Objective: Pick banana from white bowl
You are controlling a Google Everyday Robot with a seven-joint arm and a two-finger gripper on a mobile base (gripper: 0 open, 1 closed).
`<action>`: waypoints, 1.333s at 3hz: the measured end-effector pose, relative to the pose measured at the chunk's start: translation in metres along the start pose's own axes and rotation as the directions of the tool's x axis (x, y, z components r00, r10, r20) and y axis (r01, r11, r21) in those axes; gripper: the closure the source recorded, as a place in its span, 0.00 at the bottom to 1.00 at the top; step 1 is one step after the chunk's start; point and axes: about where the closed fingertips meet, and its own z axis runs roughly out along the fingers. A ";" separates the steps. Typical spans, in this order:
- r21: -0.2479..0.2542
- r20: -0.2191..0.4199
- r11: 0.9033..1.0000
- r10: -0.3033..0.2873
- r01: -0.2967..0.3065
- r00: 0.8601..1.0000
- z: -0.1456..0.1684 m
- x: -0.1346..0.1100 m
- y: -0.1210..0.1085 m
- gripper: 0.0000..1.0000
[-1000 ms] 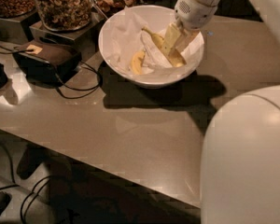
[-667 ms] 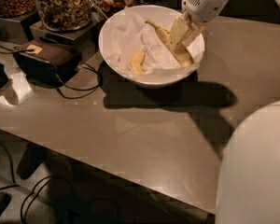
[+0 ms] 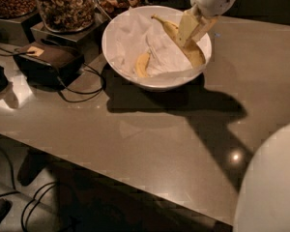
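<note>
One raised camera, we look down across the counter (image 3: 150,144), white bowl (image 3: 159,83) far centre, gripper (image 3: 189,36) over its right side, our white body (image 3: 275,187) near right.

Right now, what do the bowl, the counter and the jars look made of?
The bowl: likely glazed ceramic or hard plastic; smooth, opaque white. The counter: polished stone or laminate; it mirrors a light spot. The jars: clear glass or plastic; nuts show through. The end effector is in the bowl, at the banana.
</note>
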 end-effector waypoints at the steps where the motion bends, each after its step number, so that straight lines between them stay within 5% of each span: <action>1: 0.046 -0.012 0.998 -0.040 0.041 0.999 -0.023 0.034 0.001 1.00; 3: 0.074 -0.038 0.995 -0.064 0.067 0.997 -0.038 0.042 0.007 1.00; 4: 0.110 -0.061 0.989 -0.089 0.095 0.994 -0.073 0.075 0.023 1.00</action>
